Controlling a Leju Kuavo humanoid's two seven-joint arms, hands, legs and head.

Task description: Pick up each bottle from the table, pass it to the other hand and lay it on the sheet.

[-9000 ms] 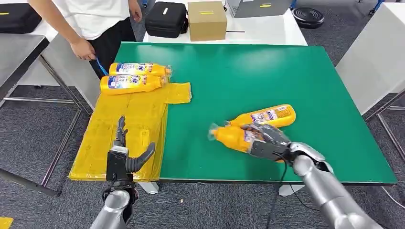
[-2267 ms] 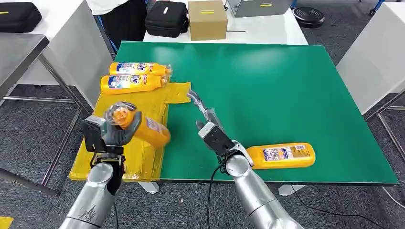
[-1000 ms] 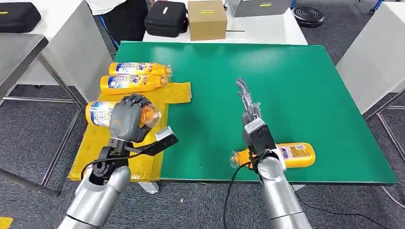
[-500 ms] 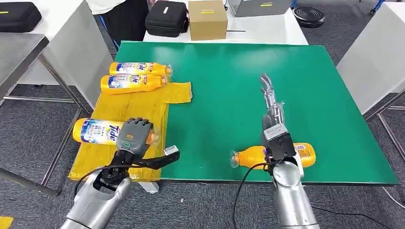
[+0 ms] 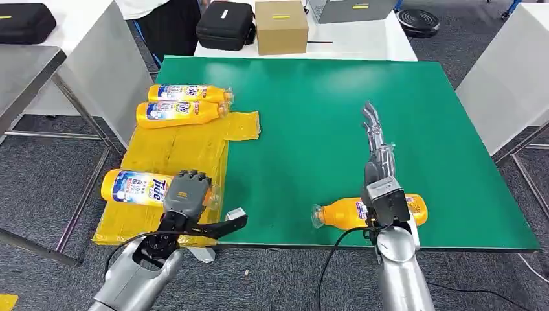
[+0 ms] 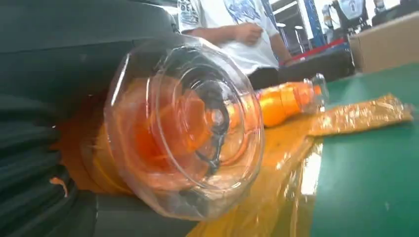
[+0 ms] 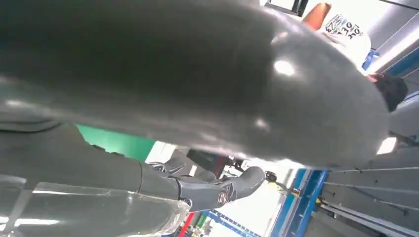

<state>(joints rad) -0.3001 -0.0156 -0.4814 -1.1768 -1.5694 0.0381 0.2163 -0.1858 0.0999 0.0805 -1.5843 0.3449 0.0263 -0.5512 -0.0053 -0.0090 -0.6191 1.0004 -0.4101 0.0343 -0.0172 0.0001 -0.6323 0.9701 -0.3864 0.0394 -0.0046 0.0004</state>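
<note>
So, two bottles (image 5: 184, 103) already lie on the yellow sheet (image 5: 175, 152) at ten o'clock. The left hand (image 5: 184, 194) grips a third bottle (image 5: 133, 186) low over the sheet at eight o'clock. The right hand (image 5: 377, 144), fingers stretched and empty, hovers above the last bottle (image 5: 343, 212) on the green table (image 5: 311, 116) at five o'clock.

Bottle (image 5: 133, 187) in left hand (image 5: 184, 194): glossy orange plastic, clear cap. Under it, sheet (image 5: 175, 152): crinkly shiny yellow film. Table (image 5: 336, 103) beside sheet: matt green. Arms: brushed silver metal.
</note>
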